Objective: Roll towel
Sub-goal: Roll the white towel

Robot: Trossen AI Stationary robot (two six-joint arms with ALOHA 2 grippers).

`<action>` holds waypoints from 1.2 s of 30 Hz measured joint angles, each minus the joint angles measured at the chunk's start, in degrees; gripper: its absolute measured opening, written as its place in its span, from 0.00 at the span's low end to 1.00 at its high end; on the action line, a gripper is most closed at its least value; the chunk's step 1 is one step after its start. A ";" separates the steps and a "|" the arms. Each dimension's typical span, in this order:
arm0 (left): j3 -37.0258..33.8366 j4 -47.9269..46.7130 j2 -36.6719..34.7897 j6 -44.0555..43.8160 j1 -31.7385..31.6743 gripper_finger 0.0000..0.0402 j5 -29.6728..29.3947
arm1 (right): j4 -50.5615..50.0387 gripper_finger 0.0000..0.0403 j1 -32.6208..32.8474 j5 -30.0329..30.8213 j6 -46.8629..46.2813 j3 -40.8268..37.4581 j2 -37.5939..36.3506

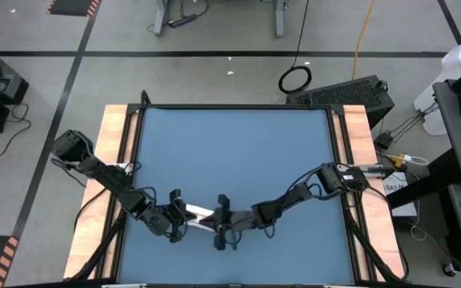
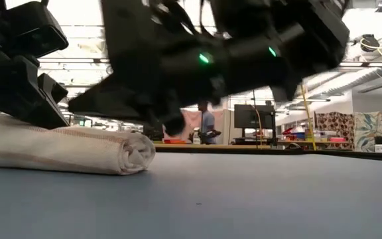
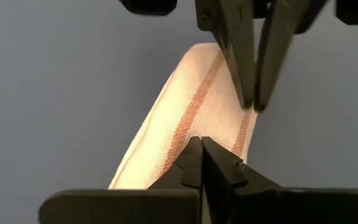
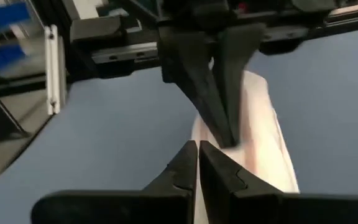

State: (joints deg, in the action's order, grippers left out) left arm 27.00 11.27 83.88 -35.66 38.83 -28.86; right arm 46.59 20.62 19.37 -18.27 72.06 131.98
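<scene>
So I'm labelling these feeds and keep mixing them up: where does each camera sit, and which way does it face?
High: above the table, facing straight down; both arms, left pincer, right pincer.
Low: at tabletop height, facing level across to the room; arms overhead, rolled towel at left.
Left wrist: on the left arm, facing past its shut fingers at the towel.
Right wrist: on the right arm, shut fingers foremost.
Shared: both wrist views show the towel and the other arm's pincer.

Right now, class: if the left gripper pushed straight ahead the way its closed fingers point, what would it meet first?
Probably the rolled white cloth towel with reddish stripes, right at the left gripper tips. Beyond it stands the shut right gripper, though depth is unclear.
</scene>
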 joint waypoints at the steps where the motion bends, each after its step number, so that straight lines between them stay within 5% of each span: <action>1: 0.00 0.02 0.02 0.00 0.00 0.02 0.00 | -3.19 0.03 0.00 0.94 0.32 2.06 0.00; 6: 0.00 0.15 0.02 0.02 0.02 0.03 0.00 | -16.11 0.03 -0.12 7.81 0.84 7.13 -0.28; 17: 0.00 1.38 0.03 -1.04 0.00 0.04 -0.37 | -17.43 0.03 -0.37 8.16 -4.46 7.27 2.67; 30: -0.02 1.13 -6.45 8.44 0.36 0.37 -1.70 | -20.83 0.03 0.48 8.42 -5.30 7.33 2.71; 36: -4.21 1.62 -5.91 6.11 0.68 0.20 -1.60 | -20.88 0.03 0.61 8.14 -4.67 7.29 2.76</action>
State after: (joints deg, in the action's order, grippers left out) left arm 22.80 12.88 77.97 -29.55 39.51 -30.46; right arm 25.71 21.24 27.51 -22.94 79.35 134.74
